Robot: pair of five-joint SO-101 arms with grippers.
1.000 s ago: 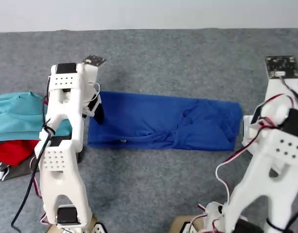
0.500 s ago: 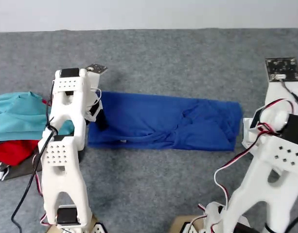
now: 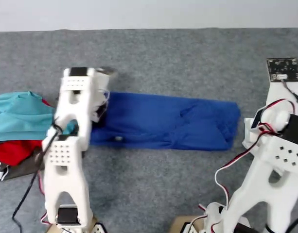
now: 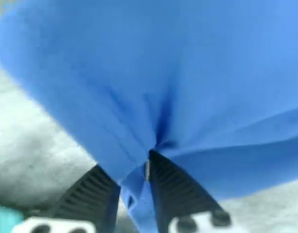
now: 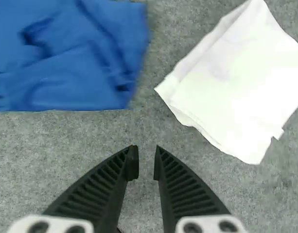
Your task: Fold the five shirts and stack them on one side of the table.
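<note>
1. I'm on the blue shirt (image 3: pixel 173 124). It lies as a long strip running left to right across the middle of the desk (image 3: pixel 163 58). I judge the lengthwise folds done and the crosswise fold in hand.
2. My left hand (image 4: pixel 148 167) is at the strip's left end, pinching a bunch of blue cloth. The fabric fans out from the grip, so this is a gathered pinch and not a clean edge.
3. My right hand (image 5: pixel 144 162) hangs over bare desk near the strip's right end, apart from the cloth. Its fingers are almost pressed together with a thin gap, and nothing is between them.
4. A folded white shirt (image 5: pixel 236 82) sits just beside the strip's right end.
5. A teal shirt (image 3: pixel 22 116) lies on a red shirt (image 3: pixel 12 149) at the desk's left edge, with darker cloth under them. I take that as the stacking side, though those look loose rather than neatly folded.
6. Next I need to carry the left end rightward over the strip and lay it flat on the right end, edges matched.
7. The right hand should probably press down on the right end first, or the whole strip may drag along.
</note>
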